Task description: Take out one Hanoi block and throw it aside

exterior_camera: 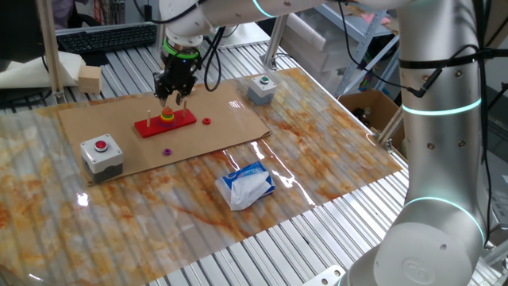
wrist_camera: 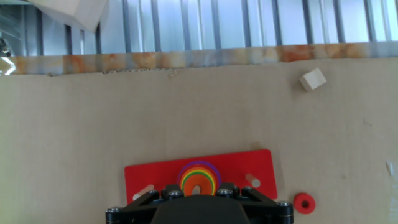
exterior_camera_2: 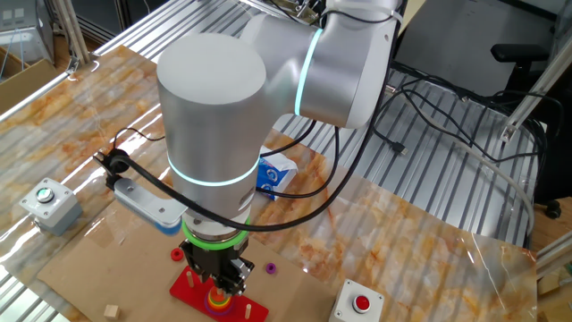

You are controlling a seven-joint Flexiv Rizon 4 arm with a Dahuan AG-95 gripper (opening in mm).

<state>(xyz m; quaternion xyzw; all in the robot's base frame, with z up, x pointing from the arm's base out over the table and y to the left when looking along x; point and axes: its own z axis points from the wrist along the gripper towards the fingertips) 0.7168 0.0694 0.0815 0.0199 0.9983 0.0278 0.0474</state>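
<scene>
1. Cardboard sheet point(exterior_camera: 230, 119): lies under all the pieces.
2. Gripper point(exterior_camera: 171, 101): poised straight above the stack; its fingers are parted.
3. Red pegged base point(wrist_camera: 140, 174): long axis runs left-right in the hand view; bare pegs flank the stack.
4. Hanoi block point(wrist_camera: 198, 180): orange, topmost ring on the middle peg, directly below the gripper.
5. Loose red disc point(wrist_camera: 303, 203): beside the base, apart.

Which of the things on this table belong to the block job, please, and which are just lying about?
Part of the job:
- tiny orange-red top ring of the stack
- red pegged base
- gripper, directly above the stack

Lying about:
- small dark red loose disc
- small purple disc
- two grey button boxes
- blue-and-white tissue pack
- small pale cube
</scene>
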